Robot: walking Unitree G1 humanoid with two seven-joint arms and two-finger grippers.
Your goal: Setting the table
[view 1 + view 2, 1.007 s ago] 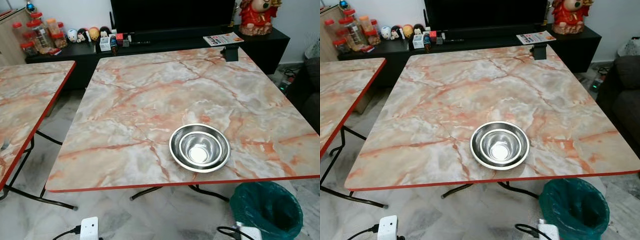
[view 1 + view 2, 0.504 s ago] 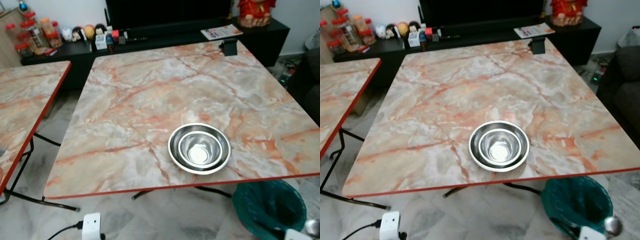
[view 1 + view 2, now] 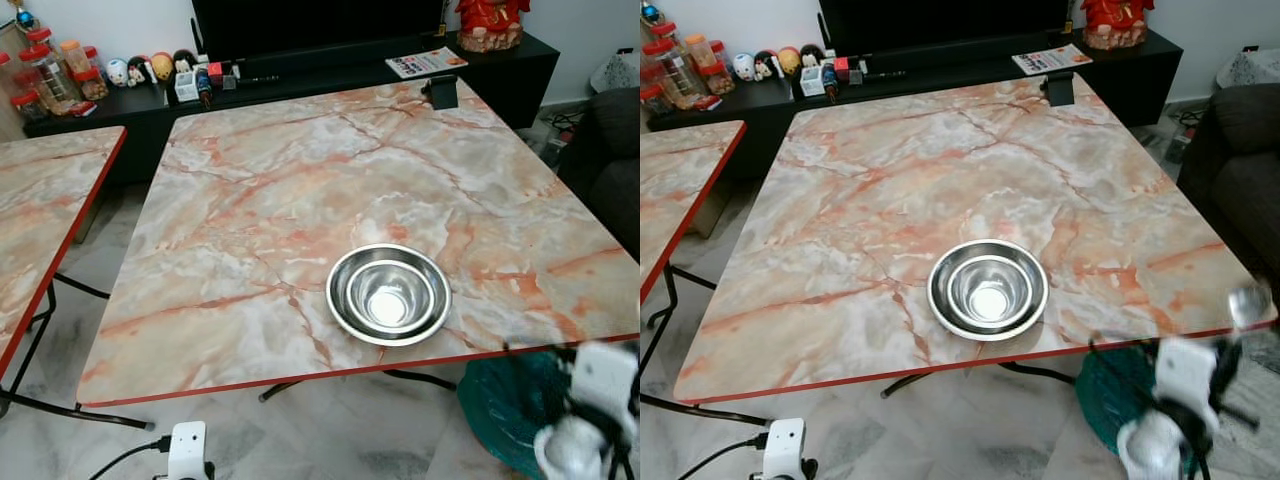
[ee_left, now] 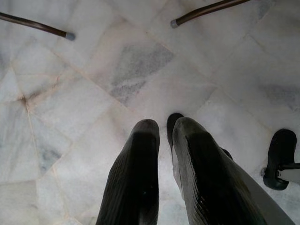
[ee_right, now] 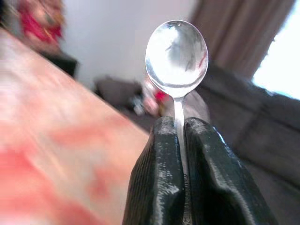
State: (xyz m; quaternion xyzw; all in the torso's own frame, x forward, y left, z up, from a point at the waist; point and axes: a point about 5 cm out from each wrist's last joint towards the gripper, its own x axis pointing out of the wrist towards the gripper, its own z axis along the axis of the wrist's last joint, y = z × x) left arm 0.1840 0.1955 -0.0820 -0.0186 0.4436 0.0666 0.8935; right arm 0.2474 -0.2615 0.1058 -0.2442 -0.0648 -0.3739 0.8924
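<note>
The right tool (image 5: 180,129) is clenching a spoon (image 5: 176,54) by its handle near the bench's (image 3: 300,180) near-right corner, beside nested steel bowls (image 3: 388,293) — the left tool (image 4: 164,129) is pointing at floor tiles, fingers nearly together.

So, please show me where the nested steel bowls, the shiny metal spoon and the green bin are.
nested steel bowls (image 3: 389,293), left eye view, inner bowl's bottom.
shiny metal spoon (image 5: 176,58), right wrist view, middle of its bowl.
green bin (image 3: 1110,392), right eye view, its liner.

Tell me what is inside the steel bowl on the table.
Inside the steel bowl sits a smaller steel bowl, nested and empty, on the table. Whatever lies between the two bowls is covered.
</note>
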